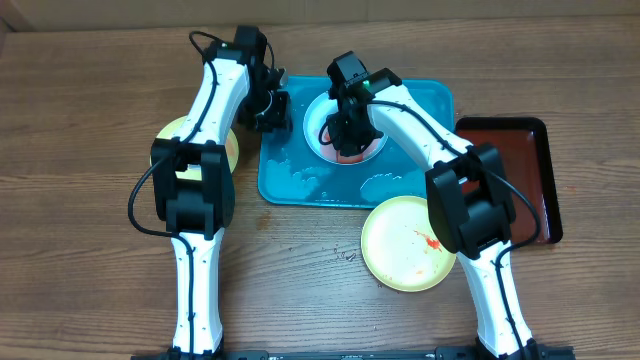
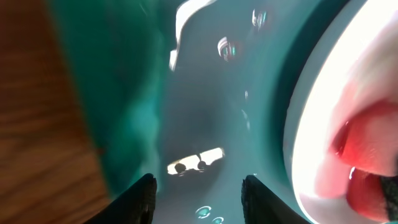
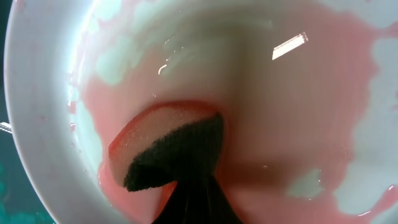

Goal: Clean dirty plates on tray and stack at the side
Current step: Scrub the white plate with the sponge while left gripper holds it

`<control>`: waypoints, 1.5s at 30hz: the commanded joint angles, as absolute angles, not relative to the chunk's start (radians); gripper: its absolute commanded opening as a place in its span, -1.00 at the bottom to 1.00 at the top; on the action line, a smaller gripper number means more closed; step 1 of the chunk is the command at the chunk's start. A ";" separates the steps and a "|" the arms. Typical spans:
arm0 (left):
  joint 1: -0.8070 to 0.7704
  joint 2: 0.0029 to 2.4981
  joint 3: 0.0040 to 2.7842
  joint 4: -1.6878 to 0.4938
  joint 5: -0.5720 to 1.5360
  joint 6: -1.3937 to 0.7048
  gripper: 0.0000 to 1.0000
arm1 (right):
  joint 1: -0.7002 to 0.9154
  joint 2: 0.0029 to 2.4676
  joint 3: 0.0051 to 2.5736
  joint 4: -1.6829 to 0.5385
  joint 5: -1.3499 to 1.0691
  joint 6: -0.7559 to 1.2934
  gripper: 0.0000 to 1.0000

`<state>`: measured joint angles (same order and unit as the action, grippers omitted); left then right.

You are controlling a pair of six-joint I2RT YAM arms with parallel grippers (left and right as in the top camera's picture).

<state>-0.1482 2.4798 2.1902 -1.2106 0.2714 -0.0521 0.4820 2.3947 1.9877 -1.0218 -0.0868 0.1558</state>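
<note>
Left wrist view alone shows the left gripper (image 2: pixel 199 200) with jaws apart and empty over the wet tray (image 2: pixel 205 112), the blue-white plate (image 2: pixel 311 124) just to its right. Right wrist view alone shows the right gripper (image 3: pixel 194 202) clamped on a sponge (image 3: pixel 165 146) in that plate's pink-smeared bowl. Overhead, two yellow-green plates (image 1: pixel 400 250) lie off the tray on the wooden table (image 1: pixel 80 200).

Pink-stained sponge (image 3: pixel 166 144) on wet, pink-smeared plate (image 3: pixel 41 93)

A dark red, black-rimmed tray (image 1: pixel 530 170) lies on the wooden surface (image 1: pixel 80 150) to my right; a sponge (image 3: pixel 168 143) is stained pink.
</note>
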 commanded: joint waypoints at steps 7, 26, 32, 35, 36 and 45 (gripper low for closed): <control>-0.144 2.491 2.368 -1.340 -0.007 -0.135 0.08 | 0.495 2.450 1.935 -1.025 -0.159 0.149 -0.93; -0.152 2.492 2.116 -1.219 0.072 -0.135 -0.91 | 0.495 2.450 1.935 -1.019 -0.159 0.149 -0.93; -0.152 2.492 2.116 -1.245 0.072 -0.134 -0.91 | 0.495 2.450 1.935 -1.026 -0.160 0.149 -0.93; -0.152 2.492 2.116 -1.261 0.073 -0.126 -0.91 | 0.495 2.450 1.935 -1.034 -0.163 0.149 -0.93; -0.152 2.492 2.116 -1.266 0.072 -0.126 -0.91 | 0.496 2.450 1.935 -1.038 -0.171 0.149 -0.93; -0.153 2.492 2.116 -1.302 0.072 -0.081 -0.91 | 0.496 2.450 1.935 -1.054 -0.201 0.149 -0.93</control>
<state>-0.1429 2.4802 2.1460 -1.2739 0.0921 -0.1192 0.4774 2.3947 1.9835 -1.0344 -0.1310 0.1532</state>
